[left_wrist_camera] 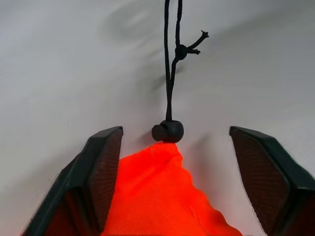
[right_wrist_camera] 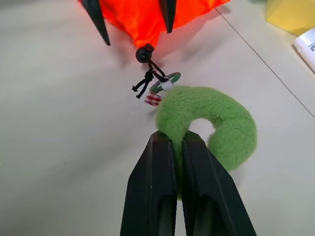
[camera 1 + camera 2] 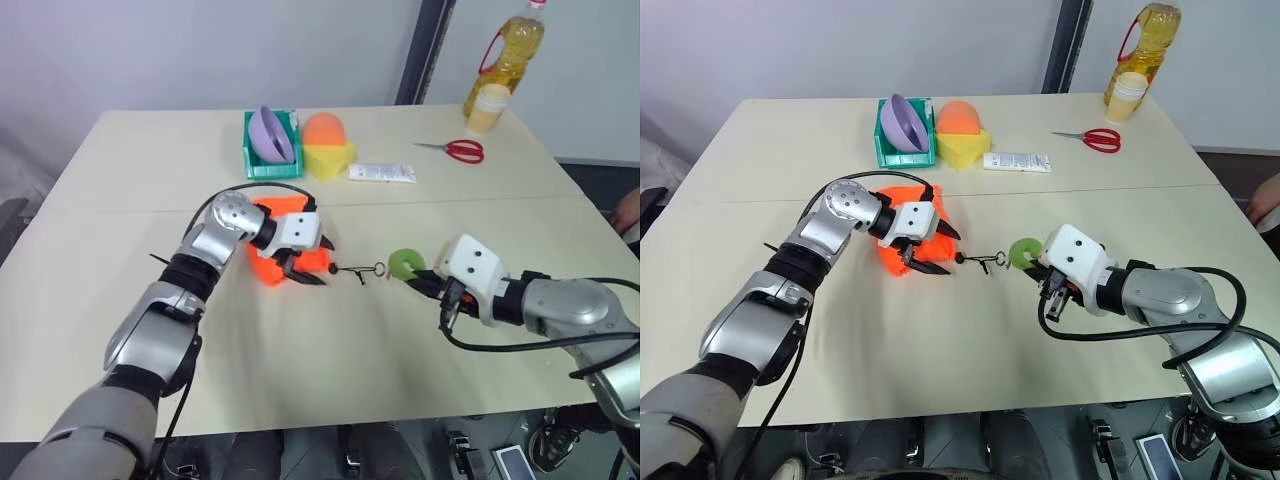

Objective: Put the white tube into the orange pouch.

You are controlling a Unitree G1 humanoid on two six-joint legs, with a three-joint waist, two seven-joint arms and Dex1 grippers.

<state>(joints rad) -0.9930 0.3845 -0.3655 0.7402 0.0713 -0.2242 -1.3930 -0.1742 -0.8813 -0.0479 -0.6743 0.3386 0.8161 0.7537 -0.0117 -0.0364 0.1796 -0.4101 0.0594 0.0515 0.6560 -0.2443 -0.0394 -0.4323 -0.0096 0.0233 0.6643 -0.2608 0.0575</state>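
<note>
Bright orange fabric pouch (image 1: pixel 157 196) is being straddled by the spread left gripper (image 1: pixel 197 167). Beside the pouch, a fuzzy green ring (image 2: pixel 211 123) is being pinched by the right gripper (image 2: pixel 178 142); a small tag is revealed in the right wrist view.

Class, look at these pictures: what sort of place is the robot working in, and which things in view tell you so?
Probably an indoor lab or test room, not a home. A plain pale table against a bare wall holds unrelated practice props: an orange pouch, red scissors, a bottle of oil and a green bin.
</note>
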